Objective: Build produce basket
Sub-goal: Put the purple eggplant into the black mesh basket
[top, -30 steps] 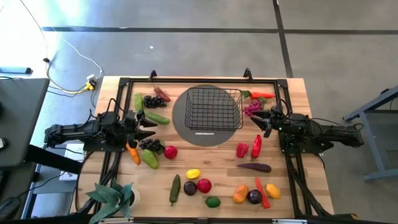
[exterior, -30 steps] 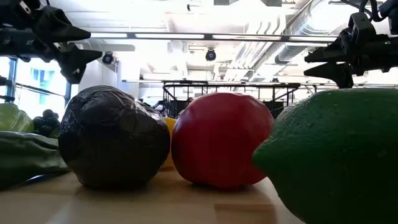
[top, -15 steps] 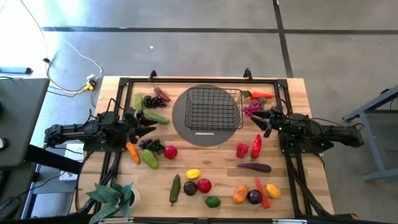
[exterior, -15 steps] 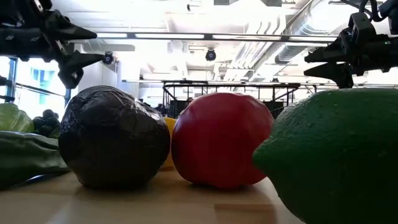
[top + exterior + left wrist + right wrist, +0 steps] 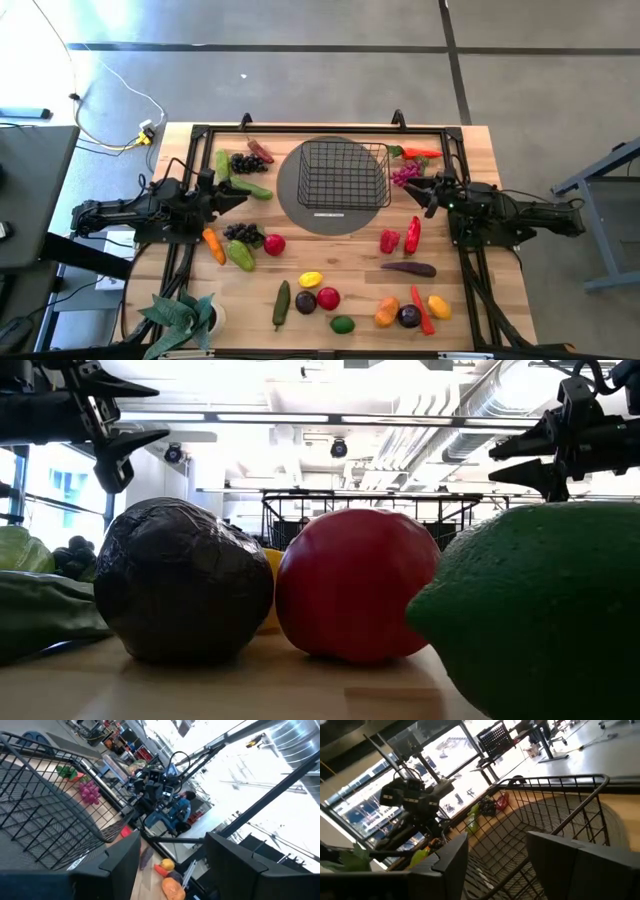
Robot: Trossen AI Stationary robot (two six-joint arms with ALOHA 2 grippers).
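The black wire basket (image 5: 335, 172) stands empty on a round grey mat (image 5: 288, 195) at the table's far middle. It also shows in the left wrist view (image 5: 50, 820) and the right wrist view (image 5: 540, 830). Toy produce lies scattered on the table: dark grapes (image 5: 248, 162) and a cucumber (image 5: 252, 189) on the left, pink grapes (image 5: 405, 175) and red peppers (image 5: 400, 238) on the right. My left gripper (image 5: 238, 199) hovers open and empty left of the basket, above the table (image 5: 155, 412). My right gripper (image 5: 418, 190) hovers open and empty right of the basket (image 5: 495, 465).
More produce lies along the near edge: a dark plum (image 5: 185, 595), a red apple (image 5: 355, 585) and a green lime (image 5: 540, 610) right in front of the low camera. A leafy potted plant (image 5: 185, 315) stands at the near left corner. A black frame (image 5: 300, 130) borders the table.
My left gripper has risen, tipped its fingers upward and shifted slightly toward the table's far edge, staying open and empty. No produce has moved.
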